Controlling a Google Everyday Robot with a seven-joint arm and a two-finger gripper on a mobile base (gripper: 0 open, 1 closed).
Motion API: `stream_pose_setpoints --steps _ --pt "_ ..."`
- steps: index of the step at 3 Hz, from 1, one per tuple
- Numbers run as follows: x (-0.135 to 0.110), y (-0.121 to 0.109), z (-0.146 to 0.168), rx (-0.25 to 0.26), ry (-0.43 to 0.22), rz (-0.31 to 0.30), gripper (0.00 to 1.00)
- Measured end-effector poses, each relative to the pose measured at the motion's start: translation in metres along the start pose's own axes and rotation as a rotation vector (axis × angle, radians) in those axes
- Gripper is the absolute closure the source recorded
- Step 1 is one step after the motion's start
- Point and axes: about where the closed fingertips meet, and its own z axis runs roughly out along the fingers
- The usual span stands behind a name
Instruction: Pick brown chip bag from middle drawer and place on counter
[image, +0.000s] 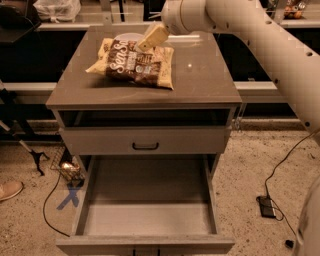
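The brown chip bag (134, 64) lies flat on the counter (200, 75), at its back left, with the white "Sea Salt" lettering facing up. My gripper (151, 37) hangs just above the bag's far edge, open and empty, its cream fingers pointing down to the left. The arm reaches in from the upper right. The middle drawer (145, 217) is pulled fully out at the bottom of the view, and its grey floor is bare.
Above the open drawer is a shallower drawer front with a small black handle (145, 146), slightly ajar. A black power brick (266, 206) and cables lie on the floor at right. A blue tape cross (70, 196) and a shoe (9, 190) are at left.
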Motion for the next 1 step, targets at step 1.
stream_pose_setpoints --steps 1 --pt "0.0144 -0.0165 -0.0059 0.034 0.005 0.036 0.00"
